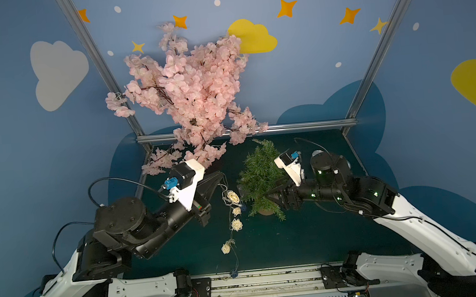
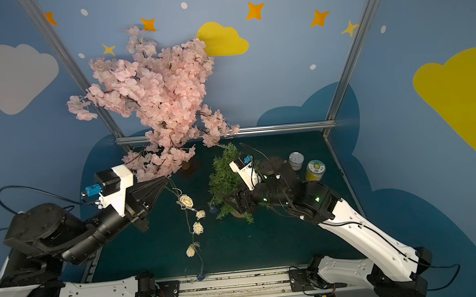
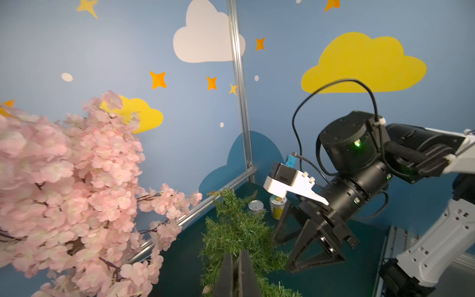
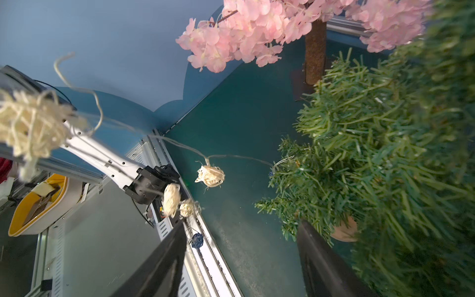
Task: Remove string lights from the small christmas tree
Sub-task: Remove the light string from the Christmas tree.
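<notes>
**Left pincer.** We are finding the left pincer (image 1: 219, 175) just left of centre in both top views. Its jaws are pressed together and are pinching the thin wire of the string lights (image 1: 233, 197). The arm is holding it raised above the tabletop (image 1: 312, 236), so the strand is hanging from its tip and draping toward the lower centre of the frame. We judge that this height is serving to draw the wire away from the needles.

**Strand.** The cream balls (image 1: 236, 224) are trailing down in a line. A blue ball (image 1: 233, 272) is lying at the front edge of the tabletop. In the right wrist view, the wire is running into the lower branches at centre right, so we are treating the strand as not yet free.

**Right pincer.** The right pincer (image 4: 243, 227) is standing spread, with nothing between its fingers. It is sitting low against the small christmas tree (image 1: 258, 171), right of centre in the top views and close to the tan pot (image 1: 266, 211). We judge that it is placed there either to steady the tree or to reach the wire caught at its base.

**Surroundings.** The pink blossom tree (image 1: 193, 85) is filling the upper centre, well above the work. Two cans (image 2: 296, 160) are standing at the right, behind the right arm. We are not able to locate the clear box.
</notes>
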Controlling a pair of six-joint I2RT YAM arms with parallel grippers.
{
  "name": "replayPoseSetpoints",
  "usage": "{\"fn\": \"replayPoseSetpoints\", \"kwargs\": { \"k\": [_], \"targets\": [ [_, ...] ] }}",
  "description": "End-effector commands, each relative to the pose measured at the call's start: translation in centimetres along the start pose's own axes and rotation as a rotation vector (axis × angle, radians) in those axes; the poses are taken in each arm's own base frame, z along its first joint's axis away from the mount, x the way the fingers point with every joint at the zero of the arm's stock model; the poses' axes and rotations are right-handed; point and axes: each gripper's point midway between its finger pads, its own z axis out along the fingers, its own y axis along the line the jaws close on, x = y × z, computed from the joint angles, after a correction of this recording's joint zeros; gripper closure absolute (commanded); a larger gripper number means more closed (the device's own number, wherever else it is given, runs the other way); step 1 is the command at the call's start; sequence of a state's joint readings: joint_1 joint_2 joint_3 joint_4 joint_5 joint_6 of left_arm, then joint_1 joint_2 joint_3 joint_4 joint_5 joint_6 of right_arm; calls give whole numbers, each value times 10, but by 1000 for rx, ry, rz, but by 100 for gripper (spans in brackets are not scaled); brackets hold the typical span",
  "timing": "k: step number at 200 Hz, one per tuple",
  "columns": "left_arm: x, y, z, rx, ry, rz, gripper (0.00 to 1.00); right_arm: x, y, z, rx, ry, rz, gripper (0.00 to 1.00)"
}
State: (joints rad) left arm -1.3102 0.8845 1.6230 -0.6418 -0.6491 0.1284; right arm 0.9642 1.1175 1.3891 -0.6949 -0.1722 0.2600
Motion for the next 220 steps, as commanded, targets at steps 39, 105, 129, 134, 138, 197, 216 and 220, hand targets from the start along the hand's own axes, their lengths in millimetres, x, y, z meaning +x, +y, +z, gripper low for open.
{"fn": "replayPoseSetpoints", "kwargs": {
  "k": [39,105,129,134,138,197,216,220],
  "targets": [
    [-35,45,-15,-207,-51,71,96,-10,43,38,-103,19,-133,27],
    [-16,56,5,-318,26,92,96,-26,47,69,-112,-2,-130,25],
    [21,52,40,-285,167,20,96,-27,43,76,-100,-1,-126,24],
    [31,52,49,-275,204,-1,96,-26,41,76,-94,3,-122,24],
    [38,56,54,-280,229,-17,96,-26,39,76,-91,3,-120,24],
    [88,113,99,-313,300,-206,96,-11,24,52,-59,5,-104,25],
    [88,128,95,-329,276,-242,96,-8,22,54,-60,11,-99,25],
    [87,131,94,-333,271,-250,96,-8,22,54,-64,12,-98,25]
  ]
}}
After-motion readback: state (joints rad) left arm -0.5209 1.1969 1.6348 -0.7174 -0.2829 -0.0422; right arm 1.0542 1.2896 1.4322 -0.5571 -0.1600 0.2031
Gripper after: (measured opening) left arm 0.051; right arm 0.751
